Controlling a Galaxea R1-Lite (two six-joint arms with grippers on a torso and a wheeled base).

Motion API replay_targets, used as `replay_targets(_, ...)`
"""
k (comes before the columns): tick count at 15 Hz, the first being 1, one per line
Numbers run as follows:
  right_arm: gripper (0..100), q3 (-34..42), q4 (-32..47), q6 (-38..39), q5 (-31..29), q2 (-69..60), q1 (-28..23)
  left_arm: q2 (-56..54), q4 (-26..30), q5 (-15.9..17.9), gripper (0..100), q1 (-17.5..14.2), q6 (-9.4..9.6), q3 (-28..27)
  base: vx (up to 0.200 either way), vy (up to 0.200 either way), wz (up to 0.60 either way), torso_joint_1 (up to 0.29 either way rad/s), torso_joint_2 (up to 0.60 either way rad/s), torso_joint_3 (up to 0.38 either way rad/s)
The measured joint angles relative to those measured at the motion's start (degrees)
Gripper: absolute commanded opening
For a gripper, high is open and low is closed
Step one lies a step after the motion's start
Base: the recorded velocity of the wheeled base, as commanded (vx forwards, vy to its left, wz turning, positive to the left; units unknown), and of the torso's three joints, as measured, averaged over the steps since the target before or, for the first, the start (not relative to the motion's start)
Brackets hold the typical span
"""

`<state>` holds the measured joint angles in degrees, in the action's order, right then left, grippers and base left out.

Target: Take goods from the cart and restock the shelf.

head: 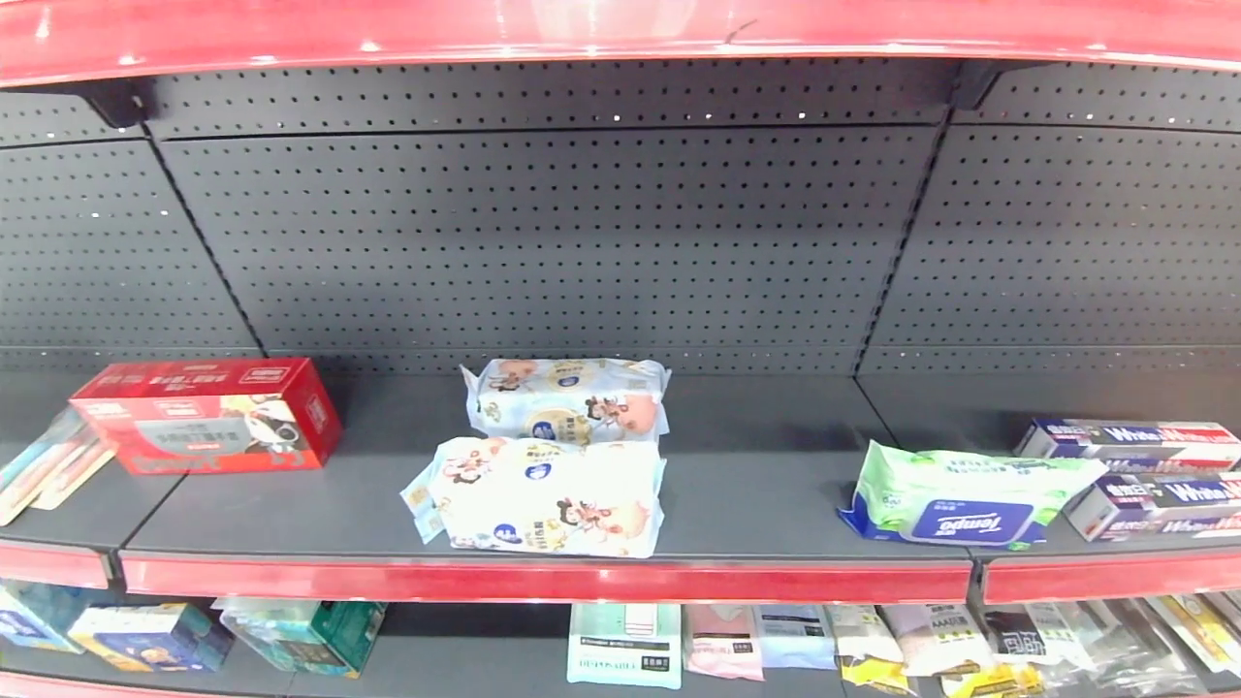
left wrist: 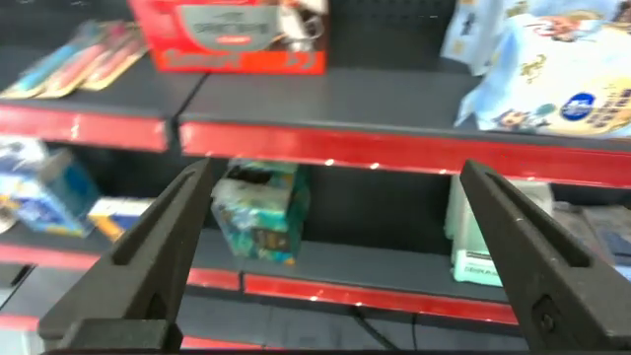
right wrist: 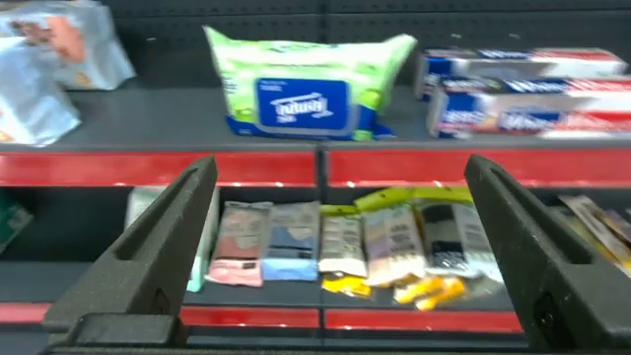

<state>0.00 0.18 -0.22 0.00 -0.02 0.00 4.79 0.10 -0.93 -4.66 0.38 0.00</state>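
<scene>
The head camera looks forward and slightly down on the dark grey metal shelf with a red front lip [head: 543, 580]. Both wrist cameras face that shelf level and, it seems, from nearer. Beyond the black left gripper [left wrist: 335, 173] lies the red cardboard box [left wrist: 232, 35]. Beyond the black right gripper [right wrist: 340, 166] lies the green-and-white soft wipes pack [right wrist: 306, 89]. The head view shares both.

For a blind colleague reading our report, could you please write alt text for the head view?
A dark shelf with a red edge holds, from the robot's left to right, a red box, two cartoon-printed packs one behind the other, a green pack and long boxes. A pegboard wall stands behind; a lower shelf holds more goods.
</scene>
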Motion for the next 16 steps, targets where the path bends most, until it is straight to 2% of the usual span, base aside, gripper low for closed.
replay_targets(16, 100, 0.0, 0.0, 0.0, -0.1, 0.0, 0.0, 0.0, 0.0, 0.1, 100, 0.0, 0.13, 0.0, 0.000, 0.000, 0.00, 0.000, 0.00, 0.000)
